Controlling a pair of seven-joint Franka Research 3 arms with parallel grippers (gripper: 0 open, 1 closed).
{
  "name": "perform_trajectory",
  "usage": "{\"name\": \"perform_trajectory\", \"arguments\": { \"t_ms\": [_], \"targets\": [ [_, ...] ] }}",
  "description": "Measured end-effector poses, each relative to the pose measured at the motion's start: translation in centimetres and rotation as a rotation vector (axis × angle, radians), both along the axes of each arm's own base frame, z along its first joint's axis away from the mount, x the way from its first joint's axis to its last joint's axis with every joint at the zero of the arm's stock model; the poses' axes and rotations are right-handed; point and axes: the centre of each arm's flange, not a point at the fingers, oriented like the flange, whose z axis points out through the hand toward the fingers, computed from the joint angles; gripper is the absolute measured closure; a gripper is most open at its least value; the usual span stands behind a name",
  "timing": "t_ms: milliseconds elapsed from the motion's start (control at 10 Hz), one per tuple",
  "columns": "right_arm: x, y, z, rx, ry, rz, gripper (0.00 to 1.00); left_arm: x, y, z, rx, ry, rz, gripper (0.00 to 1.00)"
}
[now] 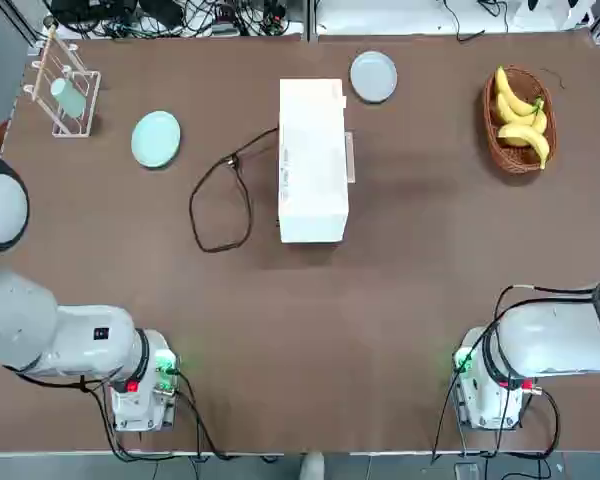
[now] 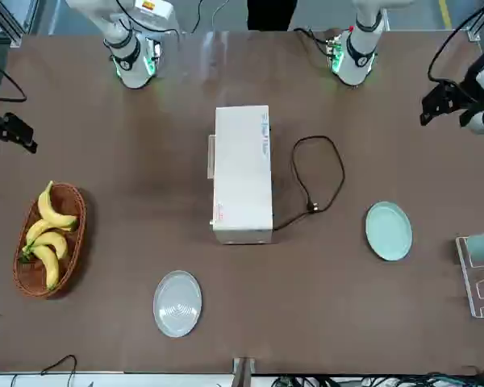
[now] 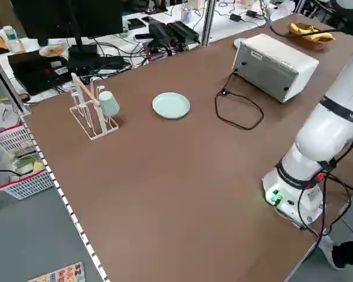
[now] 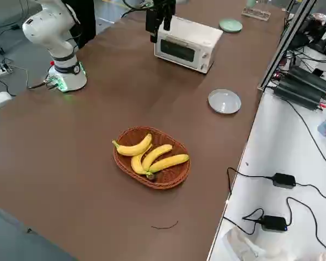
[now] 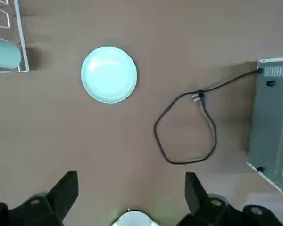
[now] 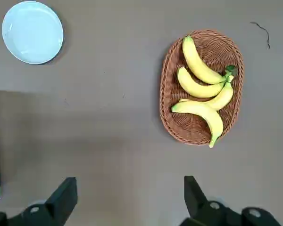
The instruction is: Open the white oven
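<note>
Both arms hang high over their own ends of the counter (image 1: pixel 310 330), so the task looks to be at its very start, with nothing yet reached for. The left claw (image 5: pixel 131 193) has its fingers spread wide apart and empty, looking down on a mint-green plate (image 5: pixel 109 74) and the looped black cord (image 5: pixel 186 127). The right claw (image 6: pixel 130 195) is likewise spread and empty above the wicker basket of bananas (image 6: pixel 202 89). Farther out, mid-counter, stands the white oven (image 1: pixel 312 160), long side running away from the robot, its cord trailing toward the robot's left. Its glass door (image 4: pixel 177 50) faces the robot's right and appears shut. Beyond it lie a grey plate (image 1: pixel 373 76) and, at the far left corner, a cup rack (image 1: pixel 65 95). By my reading, the right arm is better placed: it would need to come across and down to the door's top edge, close on the handle, then pull outward and down.
</note>
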Motion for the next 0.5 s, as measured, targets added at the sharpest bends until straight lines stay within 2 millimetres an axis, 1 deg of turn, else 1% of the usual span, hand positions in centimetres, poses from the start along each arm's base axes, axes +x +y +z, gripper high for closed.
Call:
{"name": "perform_trajectory", "arguments": {
  "t_ms": [200, 300, 400, 500],
  "targets": [
    [0.0, 0.0, 0.0, 0.000, 0.001, 0.000, 0.00, 0.0, 0.2, 0.0, 0.004, -0.001, 0.003, 0.00],
    [0.0, 0.0, -0.1, 0.000, 0.003, 0.000, 0.00, 0.0, -0.1, 0.0, 0.004, -0.001, 0.000, 0.00],
    [0.0, 0.0, -0.3, 0.000, 0.006, 0.000, 0.00, -0.1, -1.1, -0.1, 0.003, 0.002, -0.017, 0.00],
    [0.0, 0.1, -0.3, 0.000, 0.007, 0.001, 0.03, -0.1, -3.3, -0.6, 0.004, 0.013, -0.028, 0.00]
  ]
}}
